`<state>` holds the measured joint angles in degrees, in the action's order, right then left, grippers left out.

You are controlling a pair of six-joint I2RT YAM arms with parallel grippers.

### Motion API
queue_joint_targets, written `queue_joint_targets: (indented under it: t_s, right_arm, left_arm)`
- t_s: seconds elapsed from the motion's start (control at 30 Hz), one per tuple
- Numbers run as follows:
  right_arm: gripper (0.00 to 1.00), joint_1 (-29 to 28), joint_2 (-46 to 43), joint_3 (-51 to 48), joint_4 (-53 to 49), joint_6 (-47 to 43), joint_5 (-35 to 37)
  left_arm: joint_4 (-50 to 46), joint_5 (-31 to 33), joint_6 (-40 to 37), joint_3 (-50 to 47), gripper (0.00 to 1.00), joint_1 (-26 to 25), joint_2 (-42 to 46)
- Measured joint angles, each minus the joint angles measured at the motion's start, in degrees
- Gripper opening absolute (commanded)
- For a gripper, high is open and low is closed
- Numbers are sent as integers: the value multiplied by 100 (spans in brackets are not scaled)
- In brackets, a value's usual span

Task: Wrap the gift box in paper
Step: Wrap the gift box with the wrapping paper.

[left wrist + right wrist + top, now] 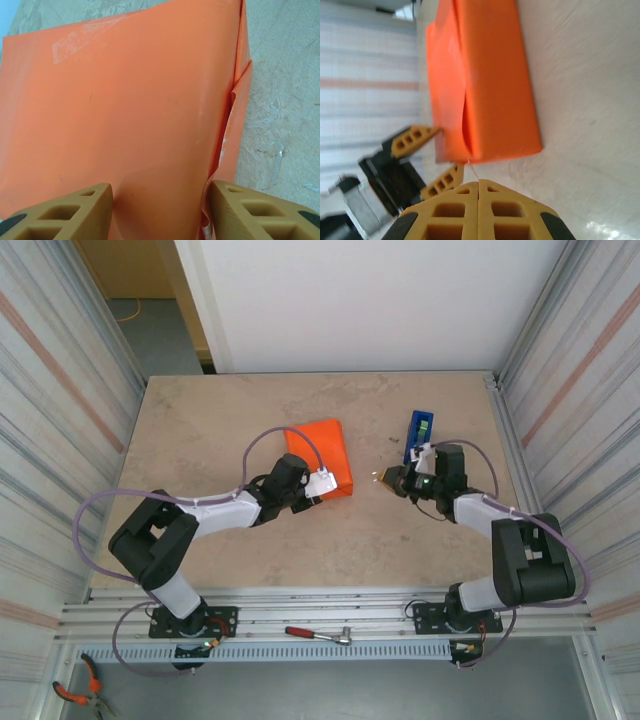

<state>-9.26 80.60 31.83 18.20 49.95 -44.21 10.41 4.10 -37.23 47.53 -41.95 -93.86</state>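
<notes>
Blue tape dispenser (420, 432) sits behind the right gripper (378, 478), apart from paper (325, 445).

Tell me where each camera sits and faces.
Top external: high behind the robot, looking down at the table; left gripper and right gripper show.
Left wrist: close over the paper, left gripper part open at its edge.
Right wrist: low, facing the paper's end past the shut right gripper.
Shared: both wrist views show the paper and left gripper.

Robotics lab cell: corrugated panel walls (60, 390) are flanking the table (200, 420) left and right; ratchet wrench (318, 634) and pliers (78, 692) are lying by the near aluminium rails (300, 612).
</notes>
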Motion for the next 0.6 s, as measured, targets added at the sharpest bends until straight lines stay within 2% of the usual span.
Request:
queue_joint_targets:
  t_s: [0.23, 0.6]
  right_arm:
    - [0, -990, -286, -330, 538, -345, 378]
    - [0, -1893, 24, -643, 1652, -424, 1185]
  left_arm:
    - [0, 0, 0, 0, 54, 0, 0]
    - [0, 0, 0, 0, 54, 0, 0]
